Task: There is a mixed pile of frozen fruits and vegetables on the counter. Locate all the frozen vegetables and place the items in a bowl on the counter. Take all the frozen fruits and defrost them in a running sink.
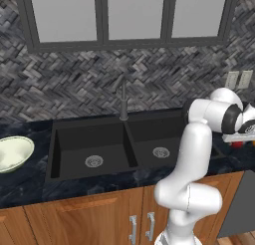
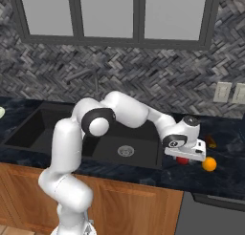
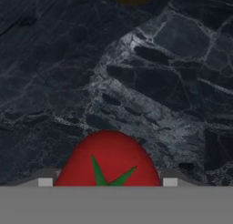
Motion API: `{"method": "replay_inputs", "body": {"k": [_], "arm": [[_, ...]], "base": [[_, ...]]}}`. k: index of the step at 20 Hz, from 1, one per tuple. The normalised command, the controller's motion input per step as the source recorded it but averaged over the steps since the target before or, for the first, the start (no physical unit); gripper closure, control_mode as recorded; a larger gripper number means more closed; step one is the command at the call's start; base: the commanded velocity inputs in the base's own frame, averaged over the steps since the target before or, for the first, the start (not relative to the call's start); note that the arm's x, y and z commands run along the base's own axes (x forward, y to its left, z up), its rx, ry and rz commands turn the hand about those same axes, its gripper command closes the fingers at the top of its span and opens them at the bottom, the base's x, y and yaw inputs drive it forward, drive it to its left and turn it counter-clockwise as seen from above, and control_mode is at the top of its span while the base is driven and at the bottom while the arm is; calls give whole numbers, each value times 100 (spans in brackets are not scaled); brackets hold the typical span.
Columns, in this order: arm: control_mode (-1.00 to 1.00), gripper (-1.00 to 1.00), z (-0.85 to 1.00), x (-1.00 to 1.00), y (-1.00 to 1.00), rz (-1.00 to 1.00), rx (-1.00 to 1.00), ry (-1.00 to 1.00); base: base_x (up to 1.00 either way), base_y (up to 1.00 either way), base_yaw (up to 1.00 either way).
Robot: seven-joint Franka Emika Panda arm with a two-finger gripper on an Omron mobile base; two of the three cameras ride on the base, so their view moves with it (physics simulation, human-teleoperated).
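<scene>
My gripper [image 2: 183, 157] is down on the counter [image 2: 225, 176] to the right of the sink [image 2: 48, 129]. Its fingers are open on both sides of a small red round vegetable [image 3: 108, 159] with a green stalk mark, which rests on the stone. That red item [image 2: 182, 160] peeks out under the hand, as it does at the right edge of the left base view [image 1: 238, 144]. An orange ball [image 2: 209, 164] lies just right of the hand. A dark brown oblong item [image 2: 210, 143] sits behind it. The pale bowl [image 1: 20, 140] stands far left of the sink [image 1: 64, 149].
A tall dark faucet [image 1: 123, 99] rises behind the divider of the double basin. Wall outlets [image 2: 229, 92] sit above the counter at the right. My own arm arches over the right basin. Wooden cabinets run below the counter.
</scene>
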Motion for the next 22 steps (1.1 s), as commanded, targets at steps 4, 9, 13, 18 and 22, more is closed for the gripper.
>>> {"method": "replay_inputs", "body": {"k": [4, 9, 13, 18, 22], "arm": [[-100, 100, 0, -1, 0, 0, 0, 0], [-100, 100, 17, -22, 1, 0, 0, -12], [-100, 100, 46, -28, 3, 2, 0, -23], [-100, 100, 57, -21, 8, 3, 0, -24], [-100, 100, 66, -8, 7, 2, 0, -15]], "base": [[0, 0, 0], [0, 0, 0], [0, 0, 0], [0, 0, 0], [0, 0, 0]]}}
